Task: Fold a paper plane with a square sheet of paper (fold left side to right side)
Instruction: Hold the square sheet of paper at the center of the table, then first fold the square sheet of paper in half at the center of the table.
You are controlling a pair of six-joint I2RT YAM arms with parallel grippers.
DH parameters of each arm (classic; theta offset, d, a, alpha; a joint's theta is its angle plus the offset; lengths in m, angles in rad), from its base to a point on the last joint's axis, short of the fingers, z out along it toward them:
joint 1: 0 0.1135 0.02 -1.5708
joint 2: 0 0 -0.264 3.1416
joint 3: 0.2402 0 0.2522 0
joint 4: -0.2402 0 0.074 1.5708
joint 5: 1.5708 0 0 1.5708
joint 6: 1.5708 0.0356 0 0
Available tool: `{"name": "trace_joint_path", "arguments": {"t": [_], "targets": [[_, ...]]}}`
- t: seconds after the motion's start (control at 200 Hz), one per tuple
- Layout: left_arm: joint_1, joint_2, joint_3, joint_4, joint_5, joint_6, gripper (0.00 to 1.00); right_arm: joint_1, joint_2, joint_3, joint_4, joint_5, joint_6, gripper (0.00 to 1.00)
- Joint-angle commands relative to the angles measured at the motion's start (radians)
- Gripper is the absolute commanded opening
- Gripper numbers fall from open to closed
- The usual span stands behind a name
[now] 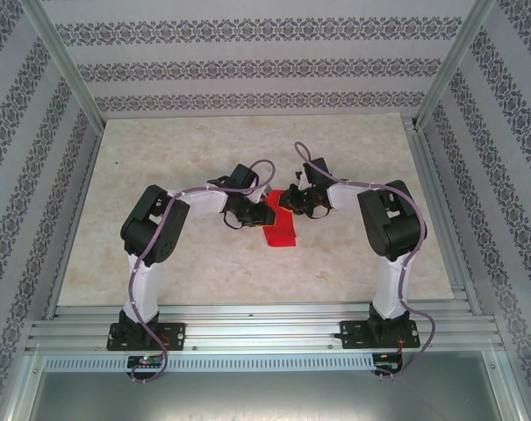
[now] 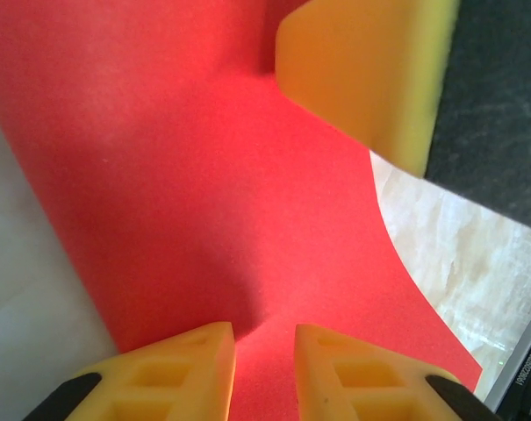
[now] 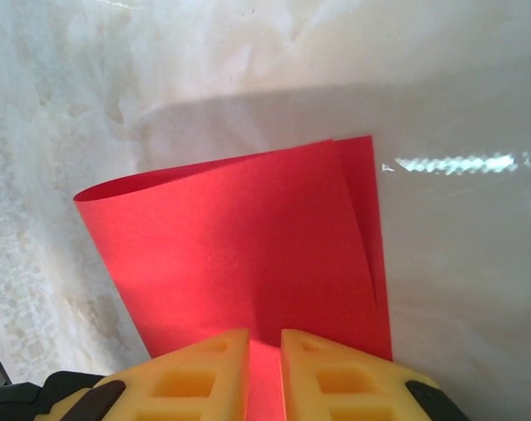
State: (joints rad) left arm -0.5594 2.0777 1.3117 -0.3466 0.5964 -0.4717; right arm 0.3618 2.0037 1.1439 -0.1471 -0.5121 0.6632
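The red sheet of paper lies doubled over in the middle of the table, between the two arms. In the right wrist view its rounded fold is at the left and its two slightly offset edges at the right. My right gripper is nearly shut over the far part of the sheet of paper, with red showing in the narrow slit between its fingers. My left gripper is open a little, its fingertips resting on the sheet of paper, which dents under them. The right gripper's finger stands at the paper's far end.
The pale marbled tabletop surrounds the paper. An aluminium frame rail runs along the near edge by the arm bases, and patterned walls close in the sides. Both wrists crowd together over the paper.
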Motion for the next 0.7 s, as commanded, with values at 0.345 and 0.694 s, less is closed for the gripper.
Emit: {"name": "trace_joint_path", "arguments": {"t": [0.345,0.694], "targets": [[-0.055,-0.022,-0.082,-0.130,0.012,0.203,0.34,-0.004,0.055,0.019,-0.146,0.138,-0.050,0.18],[-0.098,-0.074,-0.139,-0.104,0.077,0.232,0.35,-0.004,0.067,0.025,-0.146,0.129,-0.043,0.17]]}}
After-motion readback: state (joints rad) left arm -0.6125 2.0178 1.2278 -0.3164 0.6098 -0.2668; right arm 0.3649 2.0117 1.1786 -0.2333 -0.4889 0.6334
